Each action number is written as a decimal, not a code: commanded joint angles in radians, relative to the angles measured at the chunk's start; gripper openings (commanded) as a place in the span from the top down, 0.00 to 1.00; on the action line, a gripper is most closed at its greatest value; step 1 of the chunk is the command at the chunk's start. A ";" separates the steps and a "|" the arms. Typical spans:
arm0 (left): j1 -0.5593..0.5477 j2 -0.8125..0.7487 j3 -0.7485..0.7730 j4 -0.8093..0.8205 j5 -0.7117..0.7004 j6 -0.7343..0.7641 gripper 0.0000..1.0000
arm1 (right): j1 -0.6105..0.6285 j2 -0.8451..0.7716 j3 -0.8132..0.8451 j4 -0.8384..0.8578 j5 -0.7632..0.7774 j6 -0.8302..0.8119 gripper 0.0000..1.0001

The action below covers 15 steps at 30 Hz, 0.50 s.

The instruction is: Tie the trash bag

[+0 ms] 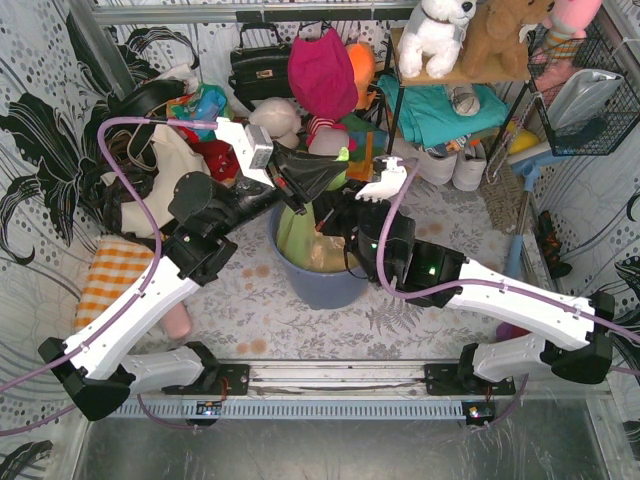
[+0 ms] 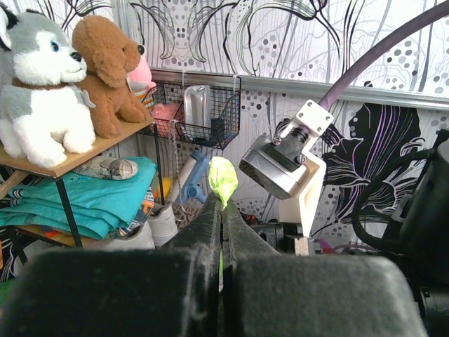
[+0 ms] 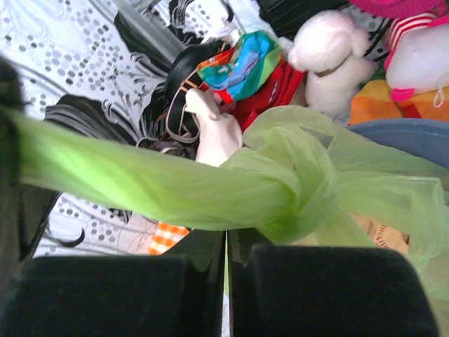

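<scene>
Both sets of jaws are pressed together on the trash bag sitting in the bin — left gripper pinching its green tail, right gripper pinching plastic just below the knot.

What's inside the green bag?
Through the thin trash bag, brown crumpled stuff shows beside the knot. Anything deeper is hidden by the bunched plastic and the blue bin that the bag sits in.
</scene>
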 commanded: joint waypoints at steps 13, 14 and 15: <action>0.005 -0.034 0.020 -0.001 0.001 0.014 0.96 | 0.000 -0.003 -0.109 0.065 0.279 0.027 1.00; 0.005 -0.036 0.019 -0.003 -0.002 0.014 0.94 | 0.000 -0.007 -0.119 0.087 0.282 0.010 1.00; 0.006 -0.039 0.018 -0.005 -0.005 0.016 0.90 | 0.000 -0.010 -0.127 0.111 0.283 -0.006 1.00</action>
